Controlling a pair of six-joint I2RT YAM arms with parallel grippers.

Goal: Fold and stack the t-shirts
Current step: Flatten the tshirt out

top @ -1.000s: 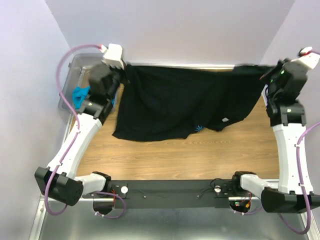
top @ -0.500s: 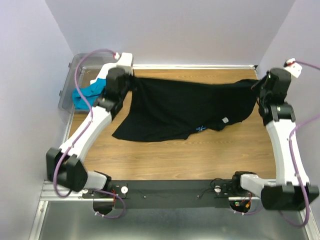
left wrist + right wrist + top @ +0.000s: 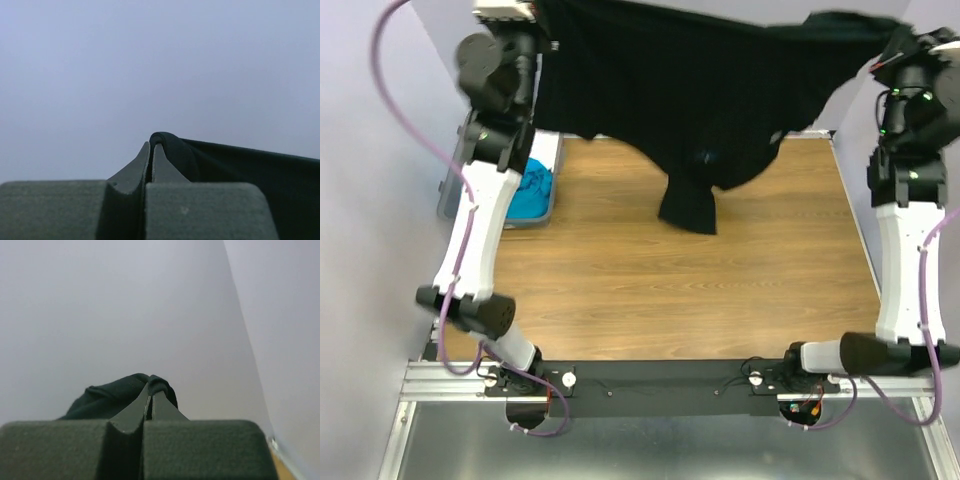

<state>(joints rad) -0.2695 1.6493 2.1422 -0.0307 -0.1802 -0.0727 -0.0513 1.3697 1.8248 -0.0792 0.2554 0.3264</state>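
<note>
The large black t-shirt (image 3: 690,95) hangs in the air, stretched between both raised arms, its lower part dangling over the wooden table (image 3: 670,290). My left gripper (image 3: 542,12) is shut on its left upper corner; the left wrist view shows black cloth (image 3: 215,160) pinched between the fingers (image 3: 134,167). My right gripper (image 3: 895,35) is shut on the right upper corner; the right wrist view shows cloth (image 3: 120,392) bunched over the fingertips (image 3: 162,407). The turquoise-blue t-shirt (image 3: 532,190) lies in the clear bin. The white t-shirt is partly in view there, by the blue one.
The clear plastic bin (image 3: 455,195) stands at the table's left side, partly behind the left arm. Pale walls close in at the back and both sides. A black rail (image 3: 660,378) with the arm bases runs along the near edge.
Both arms have lifted high, pulling the black t-shirt off the table so that it hangs spread between them.
</note>
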